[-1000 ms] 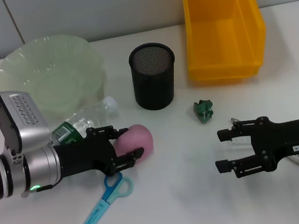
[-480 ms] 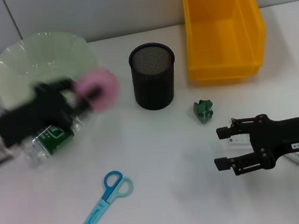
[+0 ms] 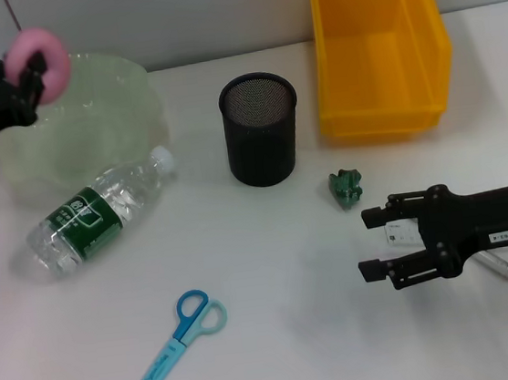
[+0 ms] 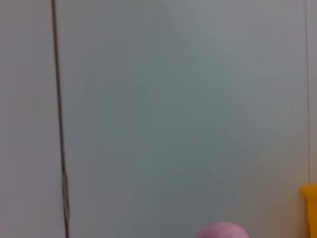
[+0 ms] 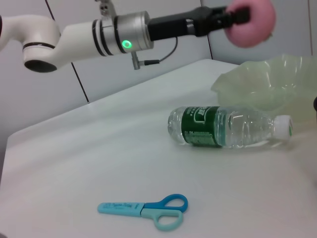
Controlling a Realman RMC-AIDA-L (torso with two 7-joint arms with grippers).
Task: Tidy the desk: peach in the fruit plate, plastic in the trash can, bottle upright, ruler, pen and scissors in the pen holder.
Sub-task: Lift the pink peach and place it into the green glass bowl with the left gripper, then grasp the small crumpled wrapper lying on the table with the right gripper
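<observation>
Pink peach [image 3: 36, 53] is held up in the air, clamped in the left gripper [image 3: 27, 67], above the near rim of the pale green fruit plate [image 3: 124, 99]. The right wrist view shows the whole left arm [image 5: 89, 35] reaching out with the peach [image 5: 252, 21] clear of the plate [image 5: 267, 87]; the left wrist view gives only wall, the top of the peach [image 4: 222, 231] and a corner of the yellow bin.

Bottle [image 3: 100, 212] lies on its side on the table [image 3: 289, 333], just in front of the plate. Scissors [image 3: 175, 346] lie flat nearer the robot. Black mesh pen holder [image 3: 261, 127] stands upright beside the yellow bin [image 3: 375, 43]; green plastic scrap [image 3: 346, 188] lies in front of the bin.

Right gripper [image 3: 377, 242] hovers low beside the scrap, fingers apart, holding nothing.
</observation>
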